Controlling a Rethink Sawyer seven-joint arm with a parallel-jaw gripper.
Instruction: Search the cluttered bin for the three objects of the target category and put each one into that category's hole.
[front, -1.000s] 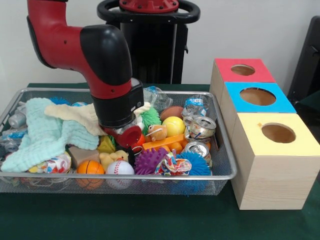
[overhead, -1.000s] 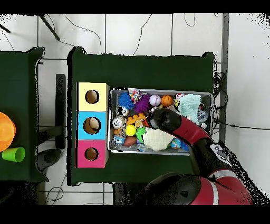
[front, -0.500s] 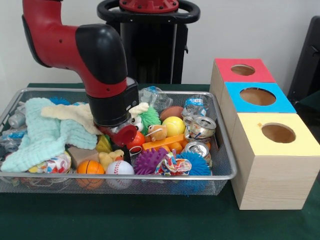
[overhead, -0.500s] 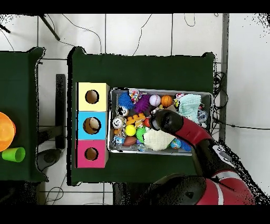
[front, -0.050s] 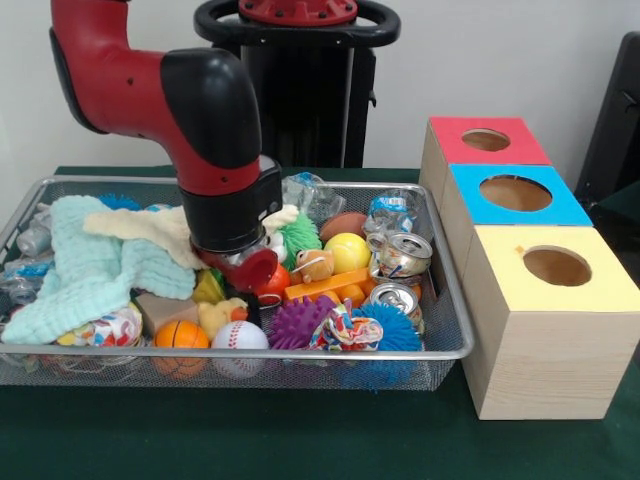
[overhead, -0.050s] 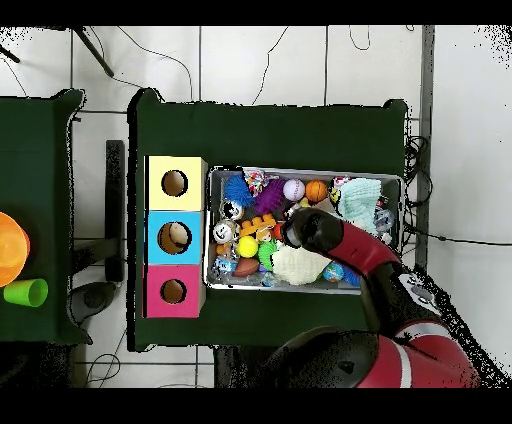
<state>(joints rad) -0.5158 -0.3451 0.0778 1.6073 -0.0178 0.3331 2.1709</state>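
At the front rim of the wire bin (front, -0.050s: 440, 352) lie an orange ball (front, -0.050s: 180, 335), a baseball (front, -0.050s: 240, 335), a purple spiky ball (front, -0.050s: 297, 322), a knotted rope toy (front, -0.050s: 347, 328) and a blue spiky ball (front, -0.050s: 395, 325). To the right on the green table (front, -0.050s: 300, 440) stands a row of three wooden boxes, each with a round hole on top: the yellow box (front, -0.050s: 545, 320) nearest, then the blue box (front, -0.050s: 512, 195), then the red box (front, -0.050s: 485, 140).

Further in, a yellow duck (front, -0.050s: 225, 315) lies just below the tool (front, -0.050s: 248, 290), which reaches down into the clutter in the bin's middle. Its tip is buried among the toys and hidden under the wrist, so whether it is wide, narrow or holding anything cannot be told. An orange block (front, -0.050s: 325, 285), a small stuffed animal (front, -0.050s: 313, 265) and a yellow ball (front, -0.050s: 347, 252) sit just to its right, with two crushed cans (front, -0.050s: 400, 255) beside them. A pale green cloth (front, -0.050s: 85, 270) covers the bin's left part, and a cream cloth (front, -0.050s: 150, 228) lies over it, against the arm (front, -0.050s: 200, 110). A green spiky ball (front, -0.050s: 298, 235) and a brown football (front, -0.050s: 343, 223) lie toward the far rim.
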